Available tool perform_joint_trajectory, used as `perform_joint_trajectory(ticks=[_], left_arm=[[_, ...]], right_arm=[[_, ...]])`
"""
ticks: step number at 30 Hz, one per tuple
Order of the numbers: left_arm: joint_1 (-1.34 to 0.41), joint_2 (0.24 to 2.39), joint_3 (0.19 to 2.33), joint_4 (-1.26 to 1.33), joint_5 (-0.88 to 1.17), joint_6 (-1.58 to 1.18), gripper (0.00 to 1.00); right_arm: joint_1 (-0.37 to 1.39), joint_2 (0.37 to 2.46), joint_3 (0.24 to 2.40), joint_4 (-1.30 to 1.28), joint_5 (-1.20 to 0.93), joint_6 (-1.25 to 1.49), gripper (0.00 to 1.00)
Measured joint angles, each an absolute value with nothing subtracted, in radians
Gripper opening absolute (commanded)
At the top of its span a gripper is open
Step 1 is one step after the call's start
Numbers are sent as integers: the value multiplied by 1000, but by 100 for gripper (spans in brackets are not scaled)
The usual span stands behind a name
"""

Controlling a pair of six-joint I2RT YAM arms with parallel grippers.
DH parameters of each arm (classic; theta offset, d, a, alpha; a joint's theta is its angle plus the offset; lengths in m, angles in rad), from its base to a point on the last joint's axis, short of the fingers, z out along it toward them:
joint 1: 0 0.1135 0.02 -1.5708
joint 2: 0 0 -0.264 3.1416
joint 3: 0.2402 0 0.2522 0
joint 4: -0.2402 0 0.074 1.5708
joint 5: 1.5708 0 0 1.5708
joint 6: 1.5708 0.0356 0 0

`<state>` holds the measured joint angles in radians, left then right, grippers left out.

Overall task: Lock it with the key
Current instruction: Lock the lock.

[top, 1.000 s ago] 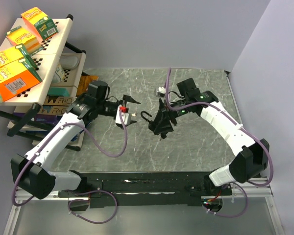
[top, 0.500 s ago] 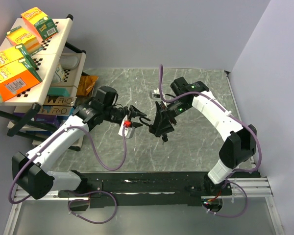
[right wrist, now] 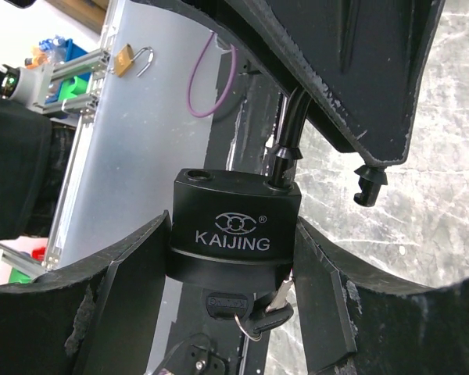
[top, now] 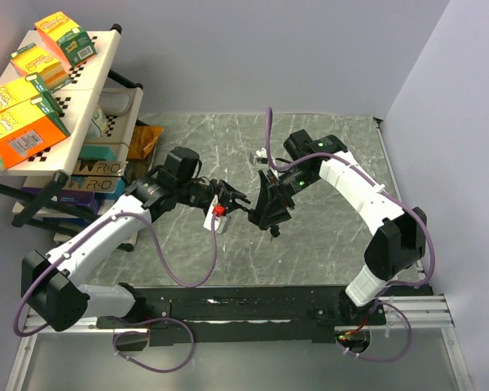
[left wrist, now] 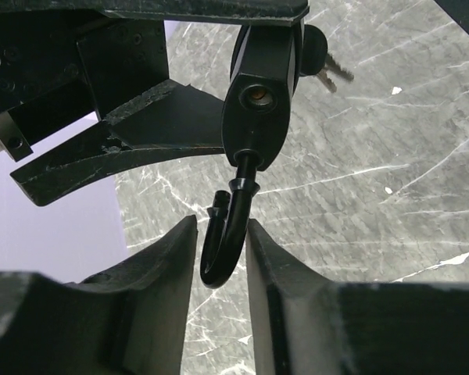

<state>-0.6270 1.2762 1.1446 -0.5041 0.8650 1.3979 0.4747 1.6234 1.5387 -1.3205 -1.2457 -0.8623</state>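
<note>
Top camera is looking down over the whole counter (top: 334, 252) from the near edge; both wrist cameras are peering close-up from opposite sides, sharing the padlock (left wrist: 256, 94) (right wrist: 234, 234).

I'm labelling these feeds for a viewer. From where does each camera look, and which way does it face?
Top external: above and behind the arm bases, facing down on the table; both arms show whole, left gripper and right gripper close together mid-table.
Left wrist: on the left arm, facing along its fingers toward the padlock, whose open shackle sits between them.
Right wrist: on the right arm, facing along its fingers, which clamp the padlock body.
Shared: both wrist views show the padlock and its keys.
</note>
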Motion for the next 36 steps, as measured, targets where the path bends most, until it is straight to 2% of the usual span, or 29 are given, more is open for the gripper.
perform_joint_trajectory(ticks=[4, 5, 7, 8, 11, 14, 15, 17, 18, 21, 26, 32, 36], left_arm=[[-632, 1276, 1144, -499, 859, 1392, 23], [-632, 1276, 1143, -498, 858, 1390, 15], [-632, 1276, 1142, -501, 855, 1381, 9], [-632, 1276, 1138, -503, 853, 1373, 1], [-634, 1276, 1115, -501, 846, 1353, 1], [-635, 1274, 1105, -482, 844, 1324, 1], [-635, 1273, 1105, -479, 842, 1311, 1], [-635, 1273, 1105, -477, 842, 1285, 1], [-635, 1273, 1106, -476, 841, 1265, 1], [-633, 1277, 1118, -476, 833, 1201, 1], [-620, 1315, 1168, -473, 823, 1066, 1], [-586, 1341, 1206, -443, 825, 891, 1], [-569, 1359, 1243, -422, 841, 777, 1]], right_arm=[[475, 1623, 1539, -1329, -1247, -867, 0], [475, 1623, 1539, -1328, -1246, -869, 0], [474, 1623, 1539, -1328, -1247, -870, 0], [472, 1623, 1539, -1328, -1246, -872, 0], [467, 1624, 1539, -1330, -1229, -873, 0], [467, 1624, 1539, -1330, -1221, -873, 30], [467, 1624, 1539, -1330, -1220, -872, 53], [467, 1625, 1545, -1331, -1215, -866, 68], [466, 1625, 1548, -1329, -1211, -855, 80], [455, 1620, 1552, -1298, -1213, -801, 97], [388, 1568, 1511, -1144, -1193, -685, 99], [232, 1425, 1443, -926, -1140, -531, 99], [189, 1309, 1375, -781, -1100, -474, 99]])
